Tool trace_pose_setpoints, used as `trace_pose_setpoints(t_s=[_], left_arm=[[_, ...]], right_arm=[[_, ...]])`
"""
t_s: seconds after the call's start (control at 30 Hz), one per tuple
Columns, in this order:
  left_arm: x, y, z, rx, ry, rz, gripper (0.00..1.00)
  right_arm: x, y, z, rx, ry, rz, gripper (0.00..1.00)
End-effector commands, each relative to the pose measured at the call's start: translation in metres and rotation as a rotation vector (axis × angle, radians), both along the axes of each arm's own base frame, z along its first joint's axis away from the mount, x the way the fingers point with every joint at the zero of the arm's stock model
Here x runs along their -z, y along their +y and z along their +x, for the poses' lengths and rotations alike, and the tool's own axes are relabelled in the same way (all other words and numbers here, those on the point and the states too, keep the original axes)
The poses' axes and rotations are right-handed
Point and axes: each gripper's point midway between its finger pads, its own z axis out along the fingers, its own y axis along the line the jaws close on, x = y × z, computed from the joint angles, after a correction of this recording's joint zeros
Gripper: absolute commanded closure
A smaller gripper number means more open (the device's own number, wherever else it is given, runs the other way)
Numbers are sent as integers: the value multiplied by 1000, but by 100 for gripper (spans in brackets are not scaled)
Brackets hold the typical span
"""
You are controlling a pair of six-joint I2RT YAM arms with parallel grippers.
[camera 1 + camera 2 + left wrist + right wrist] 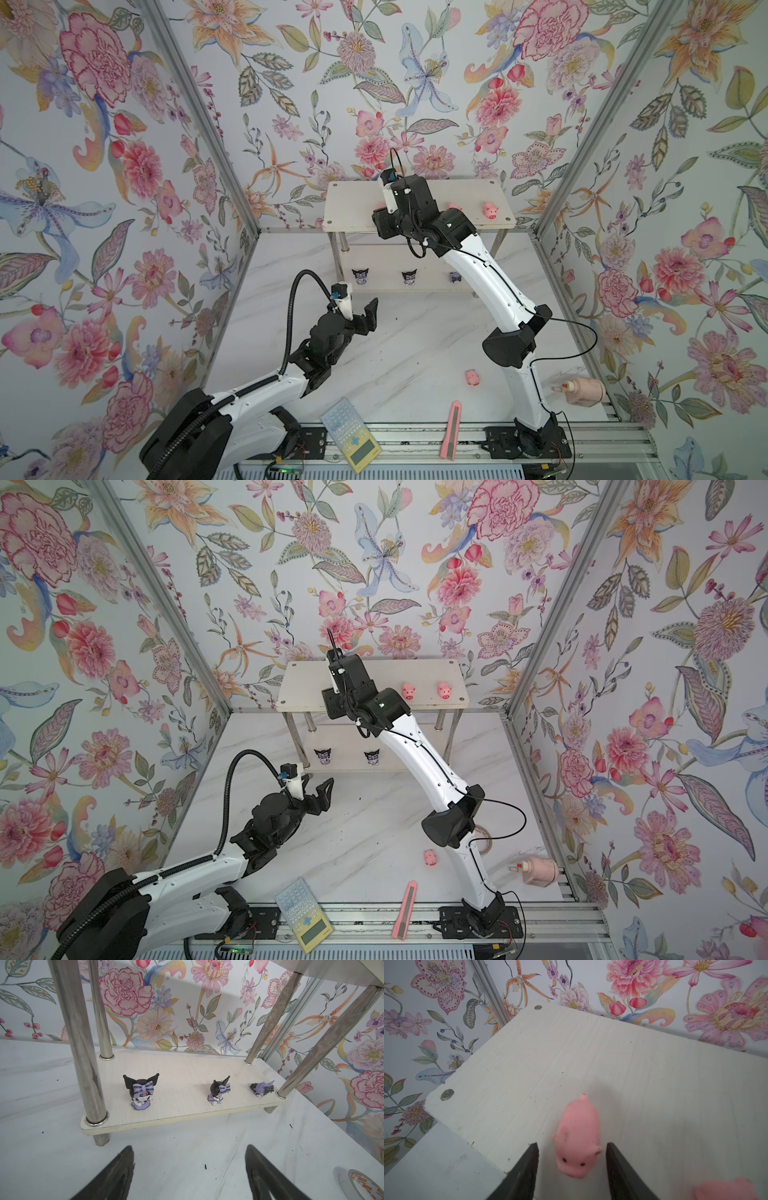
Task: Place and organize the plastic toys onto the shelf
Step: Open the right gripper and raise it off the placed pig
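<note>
1. Now the right gripper (572, 1144) hangs over the top board (353, 195) of the shelf (419, 266). Its fingers are apart and clamp nothing. A pink pig (578, 1138) lies on the board between them, with a thin gap on each side.
2. That pig sits near the top board's front edge, left of its middle. Toward the right end stand 2 more, the middle pig (408, 691) and the end pig (444, 690).
3. The lower board (187, 1068) carries 3 figurines along its front edge. The left figurine (142, 1093) and centre figurine (218, 1091) are upright. The right figurine (262, 1089) looks tipped over beside the front right leg.
4. The left gripper (189, 1147) hovers over the bench (395, 353) just in front of the lower board, fingers wide apart and empty.
5. The stray pig (473, 377) lies on the bench toward its front right, near the right arm.
6. Judgement: the step in hand is the release.
   - Widen the fingers until both pads plainly clear the soft body.
   - Rise straight up before pulling back.
   - A sideways exit could drag or roll the pig toward the front edge.
7. Judgement: the stray pig comes next, and the tipped figurine wants righting.
</note>
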Motion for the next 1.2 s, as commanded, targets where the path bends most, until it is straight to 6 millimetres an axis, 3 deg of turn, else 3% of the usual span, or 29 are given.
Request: trace_pose_setpoints(t_s=[0.0, 0.37, 0.7, 0.9, 1.17], left_arm=[[-9, 2, 7, -12, -20, 10, 15], [-8, 0, 7, -6, -16, 14, 15], [-11, 3, 5, -10, -22, 2, 14], [-12, 3, 5, -8, -21, 0, 14], [-15, 2, 5, -9, -27, 9, 14]], right_arm=[[5, -1, 3, 17, 1, -7, 44], [-8, 7, -17, -3, -23, -12, 36], [-1, 7, -18, 2, -9, -25, 34], [-6, 0, -23, 8, -14, -27, 34], [-37, -3, -62, -34, -82, -54, 29]])
